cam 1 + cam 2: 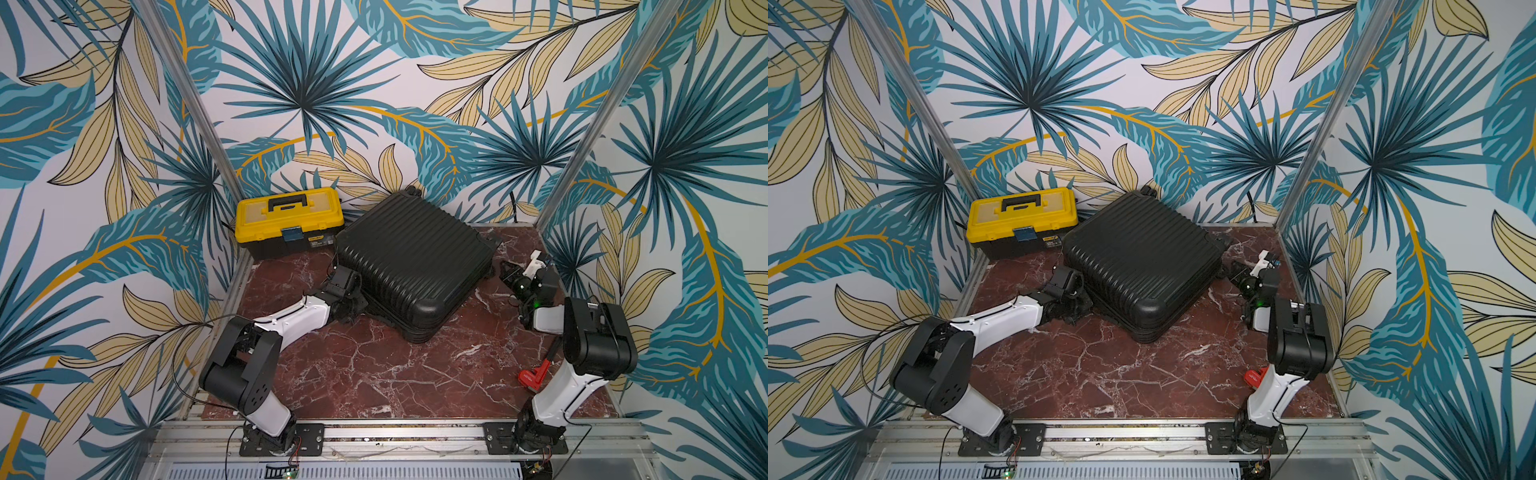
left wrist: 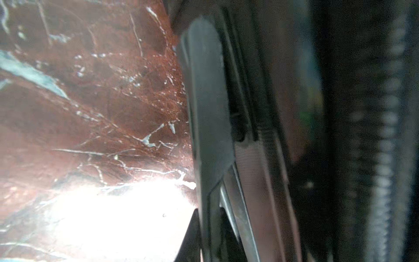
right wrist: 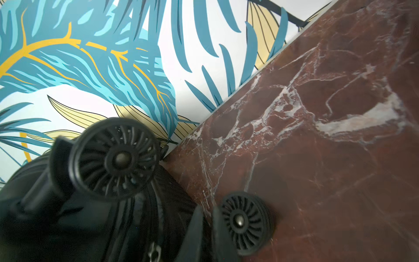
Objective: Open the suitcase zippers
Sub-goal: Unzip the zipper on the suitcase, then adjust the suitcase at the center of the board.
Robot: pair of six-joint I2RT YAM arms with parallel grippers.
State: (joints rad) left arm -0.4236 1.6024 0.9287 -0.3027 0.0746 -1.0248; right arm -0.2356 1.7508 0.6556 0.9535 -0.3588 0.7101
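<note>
Suitcase (image 1: 411,257), black, hard-shelled and ribbed, is laid flat and closed toward the far edge of the red marble tabletop (image 1: 374,374), its wheels (image 3: 115,158) turned to the right edge. The left gripper (image 1: 353,297) is pressed to its left side; whether anything is pinched cannot be told. The right gripper (image 1: 505,270) is seen nearly closed beside the wheels. A yellow-and-black plastic toolbox (image 1: 286,222) occupies the far-left corner.
</note>
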